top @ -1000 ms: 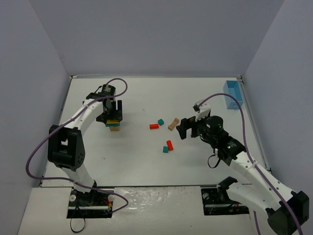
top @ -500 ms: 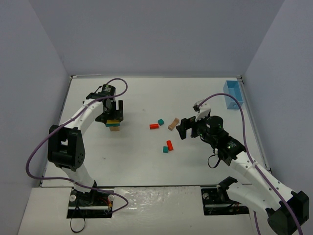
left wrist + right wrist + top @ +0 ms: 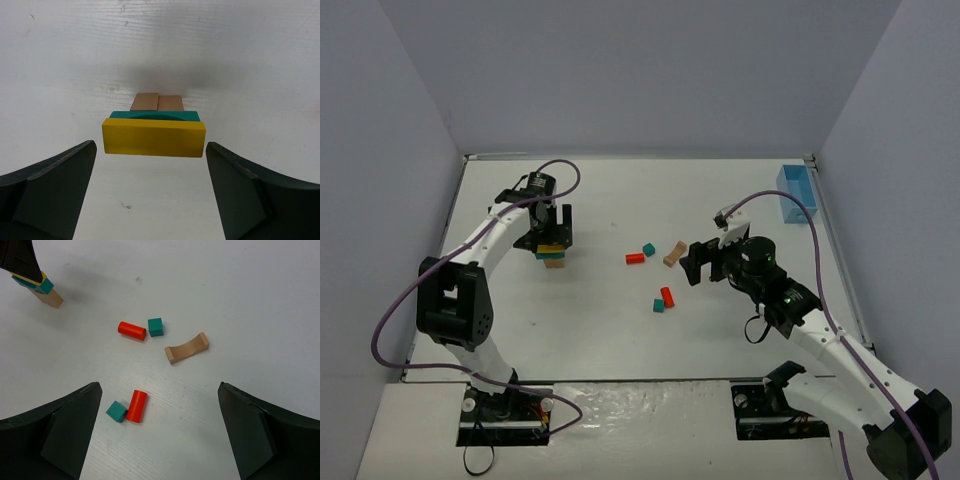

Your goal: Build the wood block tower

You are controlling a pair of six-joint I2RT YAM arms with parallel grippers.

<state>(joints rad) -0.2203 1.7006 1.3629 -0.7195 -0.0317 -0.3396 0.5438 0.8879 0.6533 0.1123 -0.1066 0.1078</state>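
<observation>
**Q:** Where does the wood block tower (image 3: 553, 256) stand?

**A:** In the left half of the table (image 3: 600, 340), in from the left edge and about midway between the near and far edges. The left gripper (image 3: 548, 232) hangs directly over it.

**Q:** How much of the tower can be seen?

**A:** Only part. From above, the gripper body covers the top, and just a yellow-and-teal strip and the tan base (image 3: 157, 102) show below it. At the left wrist, the yellow block (image 3: 154, 137) fills the front. Behind it the teal piece (image 3: 155, 115) shows as a thin edge, and the base as two tan faces side by side. At the right wrist, the tower sits in the picture's corner, cut off and partly behind a dark finger.

**Q:** State of the left jaws?

**A:** Spread wide, one finger on each side of the yellow block, with a gap visible at both ends.

**Q:** And the right gripper (image 3: 698, 262)?

**A:** It hovers right of centre, jaws wide, with nothing between them.

**Q:** Which pieces lie loose?

**A:** Five, near the table's centre:
- Toward the far edge, the far red cylinder (image 3: 132, 330) lies just beside the far teal cube (image 3: 155, 326).
- The tan arch (image 3: 187, 347) lies near them on its back, hollow side up.
- Toward the near edge, the near red cylinder (image 3: 136, 405) touches the near teal cube (image 3: 116, 411).

**Q:** Anything else?

**A:** A blue bin (image 3: 796, 192) stands by the far right corner. Its inside is hard to make out.
</observation>
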